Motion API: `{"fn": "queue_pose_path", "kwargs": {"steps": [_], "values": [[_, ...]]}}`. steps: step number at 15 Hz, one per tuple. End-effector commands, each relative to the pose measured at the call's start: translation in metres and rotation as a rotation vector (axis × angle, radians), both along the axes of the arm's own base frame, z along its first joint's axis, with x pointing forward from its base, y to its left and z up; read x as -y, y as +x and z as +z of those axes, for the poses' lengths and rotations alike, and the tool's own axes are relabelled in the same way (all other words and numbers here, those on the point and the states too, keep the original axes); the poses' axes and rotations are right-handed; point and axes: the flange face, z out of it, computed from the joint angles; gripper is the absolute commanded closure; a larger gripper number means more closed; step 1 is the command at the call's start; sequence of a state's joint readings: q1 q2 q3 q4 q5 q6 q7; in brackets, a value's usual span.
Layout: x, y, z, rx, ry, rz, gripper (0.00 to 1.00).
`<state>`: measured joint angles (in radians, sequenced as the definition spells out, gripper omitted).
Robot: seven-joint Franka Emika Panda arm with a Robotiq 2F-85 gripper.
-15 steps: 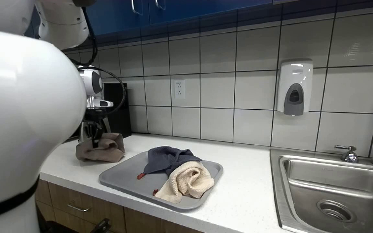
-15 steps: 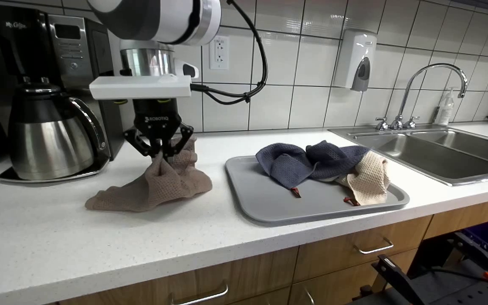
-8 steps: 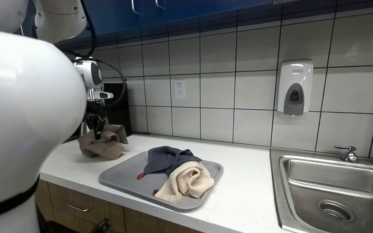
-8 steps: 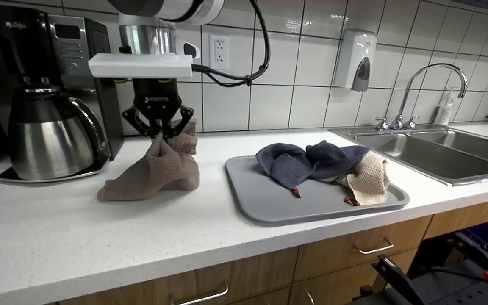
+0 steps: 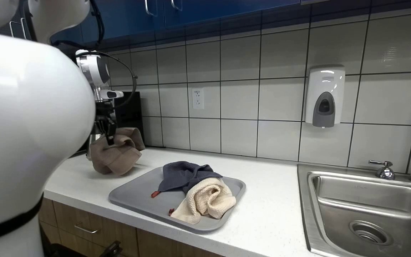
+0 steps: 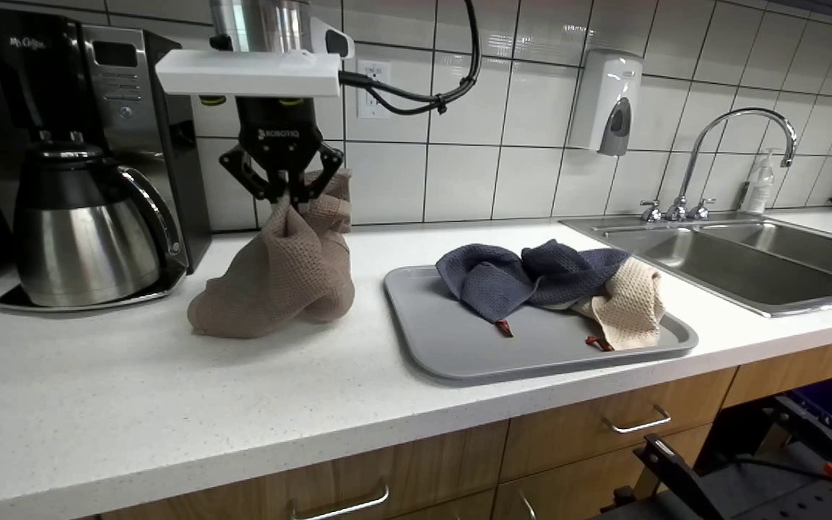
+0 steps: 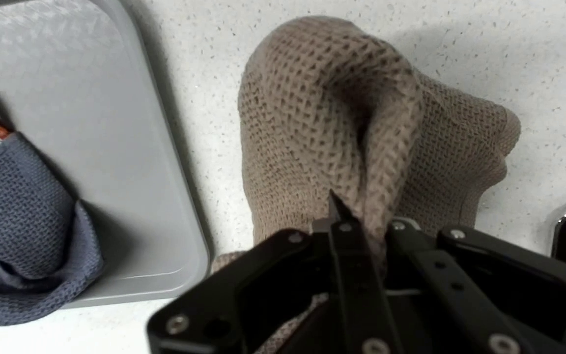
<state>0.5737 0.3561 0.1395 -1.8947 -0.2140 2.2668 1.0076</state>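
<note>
coffee maker (image 6: 42, 76), black, with steel carafe (image 6: 91, 245) seated on its base, set on the counter (image 6: 134, 393) before a black-sided appliance (image 6: 120, 108) with display and buttons. sink (image 6: 755, 278), steel, two basins, set into the counter; chrome faucet (image 6: 754, 111), arched; pump bottle (image 6: 760, 188), near the faucet; dispenser (image 5: 324, 95), white and grey, mounted on tiled wall (image 6: 465, 184); outlet (image 5: 198, 98), white, same wall. blue cabinets (image 5: 205, 13) overhead in an exterior view; wood-grain drawers (image 6: 568, 437) below, bar handles.

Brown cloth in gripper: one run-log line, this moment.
gripper: closed on brown cloth | brown cloth: bunched, contact with counter unclear | gray tray: holds navy cloth, cream cloth
</note>
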Motion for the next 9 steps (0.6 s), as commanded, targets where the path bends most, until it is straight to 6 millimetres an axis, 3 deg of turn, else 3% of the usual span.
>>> {"fn": "queue_pose_path", "kwargs": {"steps": [1,9], "values": [[0.019,-0.018,0.024,0.064,-0.014,-0.048,0.98],[0.053,-0.038,0.055,0.154,-0.047,-0.151,0.98]]}}
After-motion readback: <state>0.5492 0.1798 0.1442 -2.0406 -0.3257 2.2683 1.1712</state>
